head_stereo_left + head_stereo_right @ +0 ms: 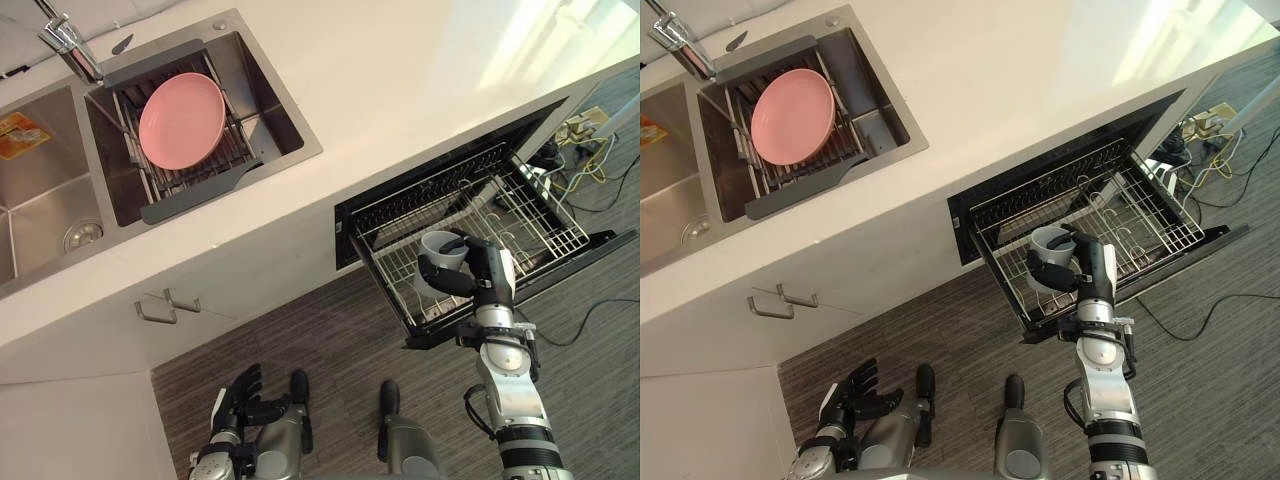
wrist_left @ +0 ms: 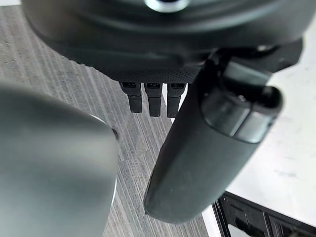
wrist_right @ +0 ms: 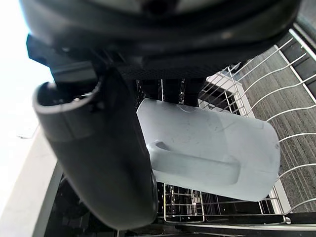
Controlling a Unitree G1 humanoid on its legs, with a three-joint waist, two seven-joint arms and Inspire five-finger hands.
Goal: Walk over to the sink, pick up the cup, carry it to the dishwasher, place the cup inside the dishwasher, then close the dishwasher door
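Cup (image 1: 440,246), pale with a side handle, is gripped in the curled fingers and thumb of the right hand (image 1: 478,272) over the left end of the pulled-out dishwasher rack (image 1: 545,225). Its base is hidden behind the fingers, so I cannot tell whether it touches the wires. Its mouth faces up with the long axis near upright, and the left hand (image 1: 238,398) hangs well apart from the rack, fingers loosely spread.

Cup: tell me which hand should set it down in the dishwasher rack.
Right. The right hand is curled round the cup at the pulled-out dishwasher rack, so it probably only needs to lower and release. The left hand hangs open, well above the floor, away from the rack.
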